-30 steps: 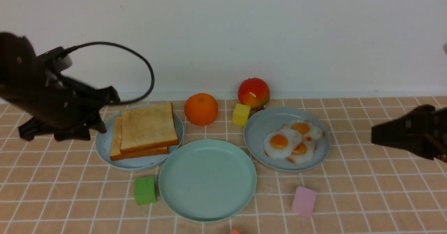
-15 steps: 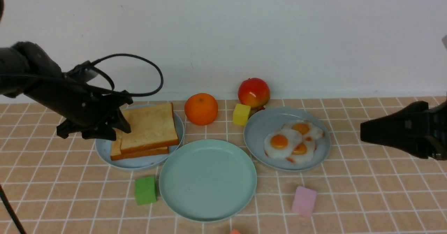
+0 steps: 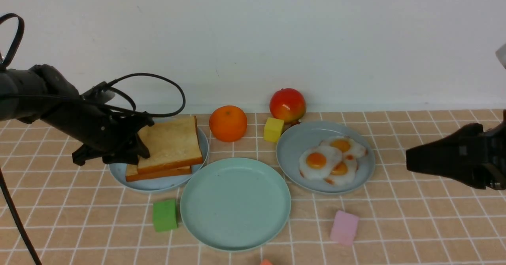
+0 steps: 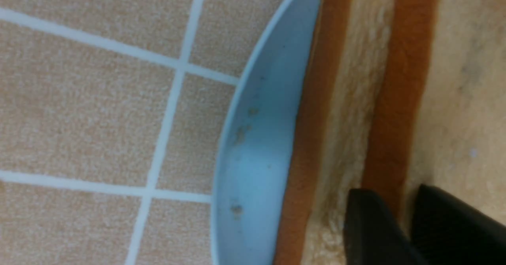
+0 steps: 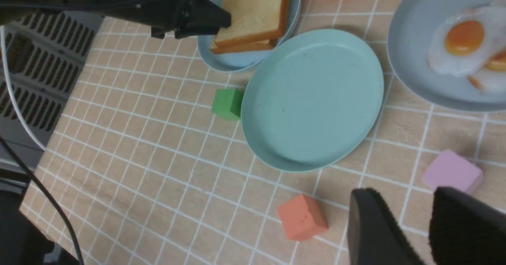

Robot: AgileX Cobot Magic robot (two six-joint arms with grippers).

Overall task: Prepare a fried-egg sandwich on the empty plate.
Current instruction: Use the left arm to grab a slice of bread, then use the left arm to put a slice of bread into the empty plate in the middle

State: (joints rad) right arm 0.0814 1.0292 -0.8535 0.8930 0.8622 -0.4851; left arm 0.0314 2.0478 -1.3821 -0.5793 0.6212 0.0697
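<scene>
Two toasted bread slices lie stacked on a pale sky-blue plate. My left gripper is at the stack's left edge. In the left wrist view it is closing on the top slice: one finger lies on that slice's face and the other at its edge, with the brown crust between them. The mint-green empty plate sits in the middle, bare. The fried egg lies with two smaller eggs on a grey-blue plate. My right gripper hovers right of that plate, open and empty.
An orange, a red-yellow fruit and a yellow cube stand behind the plates. A green cube touches the mint plate's left side. A pink cube and an orange-red cube lie near the front.
My left arm has swung right and down from left of the sky-blue plate onto the toast stack's left edge. My right gripper has crept a little to the left.
</scene>
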